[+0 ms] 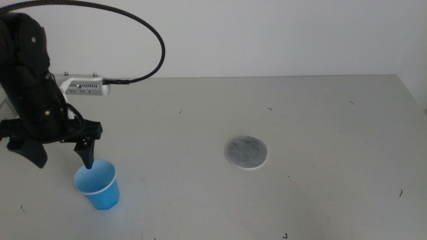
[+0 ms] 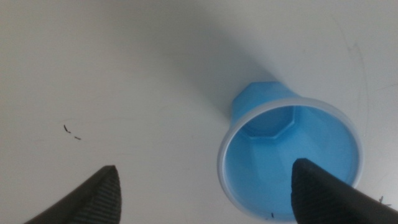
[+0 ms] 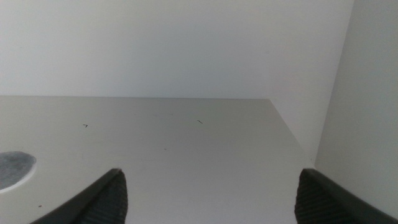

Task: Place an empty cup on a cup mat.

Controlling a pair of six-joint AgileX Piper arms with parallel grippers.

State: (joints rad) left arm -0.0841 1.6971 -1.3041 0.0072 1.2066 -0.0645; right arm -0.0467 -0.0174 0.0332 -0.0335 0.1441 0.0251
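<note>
The blue cup (image 1: 99, 187) stands upright and empty on the table at the front left. My left gripper (image 1: 61, 155) hangs open just above it, with one jaw tip over the cup's mouth and the other off to the cup's left. In the left wrist view the cup (image 2: 267, 155) shows its light blue inside, and the left gripper (image 2: 205, 196) straddles its near rim. The grey round cup mat (image 1: 247, 153) lies bare near the table's middle, well to the right of the cup. My right gripper (image 3: 211, 199) is open and empty, and it is out of the middle view.
A silver box (image 1: 85, 86) with a black cable is mounted on the left arm. The grey table (image 1: 320, 113) ends at a white wall at the back. The mat's edge (image 3: 12, 168) shows in the right wrist view.
</note>
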